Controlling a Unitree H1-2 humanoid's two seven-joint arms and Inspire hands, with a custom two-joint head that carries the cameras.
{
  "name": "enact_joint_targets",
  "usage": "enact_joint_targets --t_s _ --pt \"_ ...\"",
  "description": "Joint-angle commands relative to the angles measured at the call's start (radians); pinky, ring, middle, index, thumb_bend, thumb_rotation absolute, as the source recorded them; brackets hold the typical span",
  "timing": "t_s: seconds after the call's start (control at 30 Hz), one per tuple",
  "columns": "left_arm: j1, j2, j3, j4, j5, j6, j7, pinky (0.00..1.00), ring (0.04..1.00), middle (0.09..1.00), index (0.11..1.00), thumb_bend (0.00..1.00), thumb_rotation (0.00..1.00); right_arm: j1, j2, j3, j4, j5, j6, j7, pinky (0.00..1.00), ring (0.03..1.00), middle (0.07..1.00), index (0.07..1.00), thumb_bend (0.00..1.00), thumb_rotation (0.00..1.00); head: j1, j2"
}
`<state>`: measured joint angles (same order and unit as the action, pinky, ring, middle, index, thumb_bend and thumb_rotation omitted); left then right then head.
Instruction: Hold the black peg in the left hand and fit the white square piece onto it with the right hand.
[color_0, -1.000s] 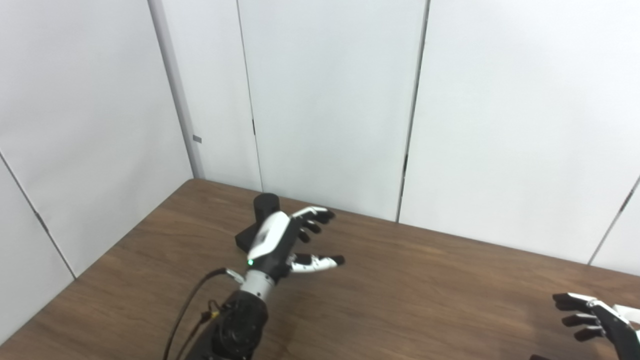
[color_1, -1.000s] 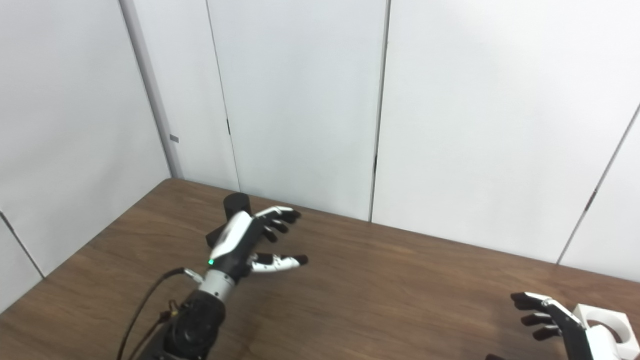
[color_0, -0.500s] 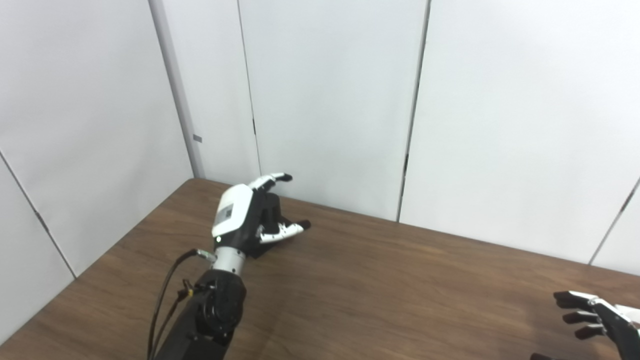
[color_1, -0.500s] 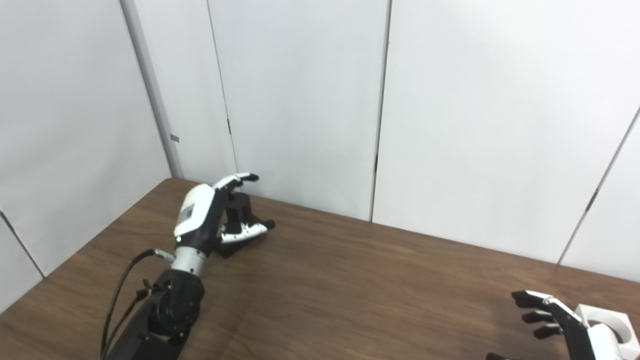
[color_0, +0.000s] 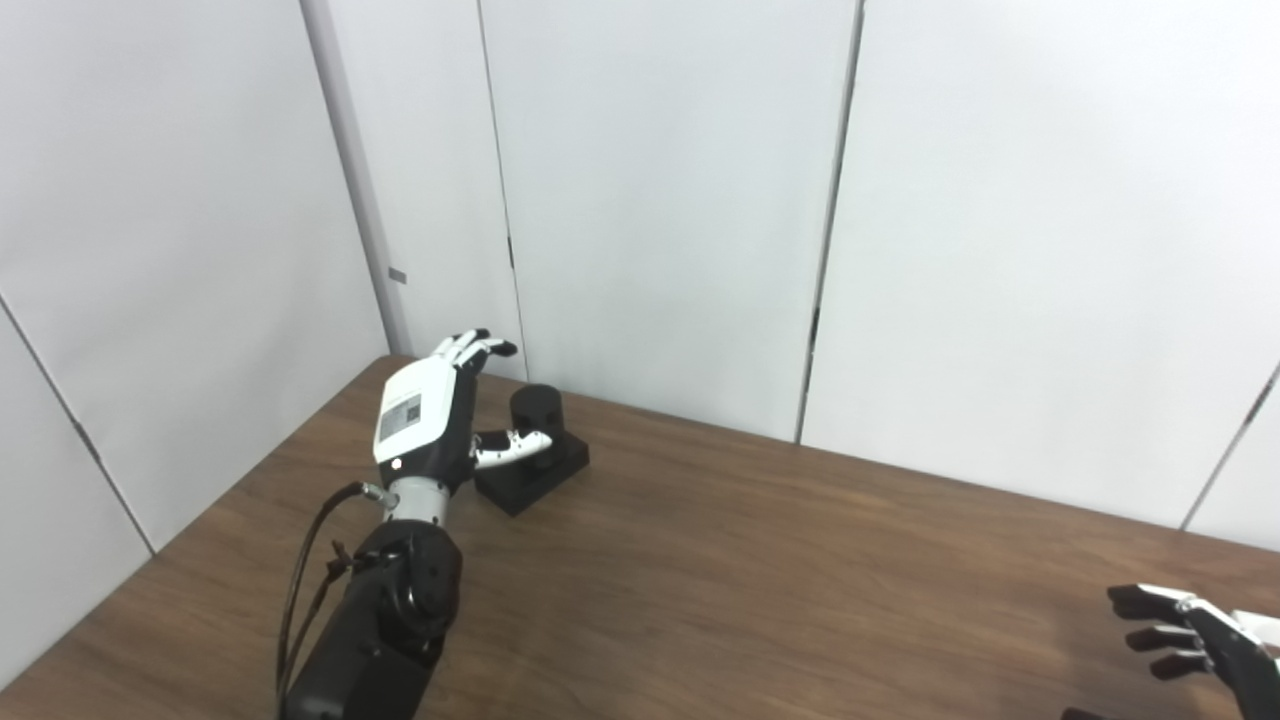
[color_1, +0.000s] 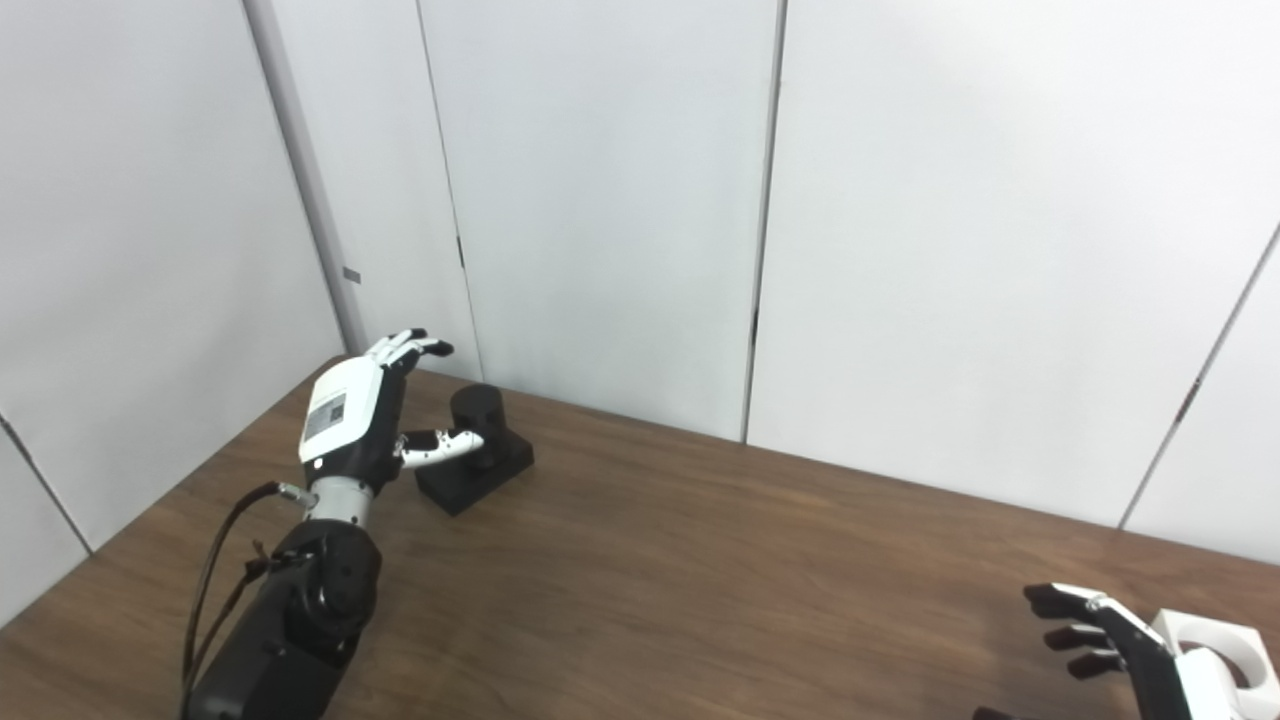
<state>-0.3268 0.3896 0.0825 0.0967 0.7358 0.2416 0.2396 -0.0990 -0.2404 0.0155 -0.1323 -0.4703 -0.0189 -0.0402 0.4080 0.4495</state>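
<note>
The black peg (color_0: 536, 412), a short cylinder on a square black base (color_0: 540, 477), stands on the wooden table near its far left corner. My left hand (color_0: 428, 420) is open just left of the peg, fingers pointing up, thumb reaching in front of the cylinder; I cannot tell whether it touches. The white square piece (color_1: 1215, 645), with a round hole, lies at the table's lower right. My right hand (color_1: 1110, 640) is open right beside it on its left, fingers spread; it also shows in the left eye view (color_0: 1190, 640).
The brown table (color_0: 760, 590) runs from the left corner to the right edge. White wall panels (color_0: 650, 200) stand close behind the peg and along the left side.
My left hand has swung from in front and right of the peg to its left side and turned upright, uncovering the peg. My right hand has barely moved.
</note>
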Motion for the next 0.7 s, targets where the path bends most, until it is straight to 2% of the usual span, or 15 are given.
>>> enact_joint_targets --t_s 0.0,0.13,0.2,0.33,0.57,0.67 --pt "-0.049 0.03 -0.001 -0.027 0.031 0.036 0.01 0.88 0.99 0.955 0.797 0.98 0.38 -0.029 -0.007 -0.009 -0.046 0.005 -0.007 -0.006 0.52 0.627 0.693 0.686 0.77 0.0 0.0 0.005" --pt "-0.052 0.042 -0.016 -0.035 0.041 0.116 -0.043 0.98 1.0 0.996 0.837 1.0 0.47 -0.028 -0.004 -0.007 -0.055 0.002 0.003 -0.005 0.53 0.623 0.688 0.683 0.78 0.0 0.0 0.007" --pt "-0.055 0.052 -0.027 -0.034 0.047 0.155 -0.07 0.96 1.0 1.0 0.859 1.0 0.53 -0.028 -0.003 -0.007 -0.059 0.001 0.01 -0.003 0.53 0.627 0.692 0.686 0.78 0.0 0.0 0.007" --pt "-0.063 0.076 -0.054 -0.02 0.061 0.211 -0.117 0.93 1.0 1.0 0.882 1.0 0.59 -0.028 -0.002 -0.006 -0.06 -0.001 0.006 -0.004 0.52 0.623 0.69 0.685 0.78 0.0 -0.002 0.012" --pt "-0.073 0.081 -0.058 0.002 0.117 0.228 -0.228 0.94 1.0 1.0 0.889 1.0 0.69 -0.028 -0.003 -0.004 -0.061 -0.006 0.003 -0.004 0.51 0.614 0.684 0.677 0.78 0.0 -0.001 0.019" --pt "-0.077 0.086 -0.07 0.021 0.137 0.228 -0.266 0.92 1.0 1.0 0.877 1.0 0.79 -0.027 -0.005 -0.006 -0.065 -0.002 0.007 0.001 0.51 0.619 0.687 0.681 0.78 0.0 0.0 0.023"
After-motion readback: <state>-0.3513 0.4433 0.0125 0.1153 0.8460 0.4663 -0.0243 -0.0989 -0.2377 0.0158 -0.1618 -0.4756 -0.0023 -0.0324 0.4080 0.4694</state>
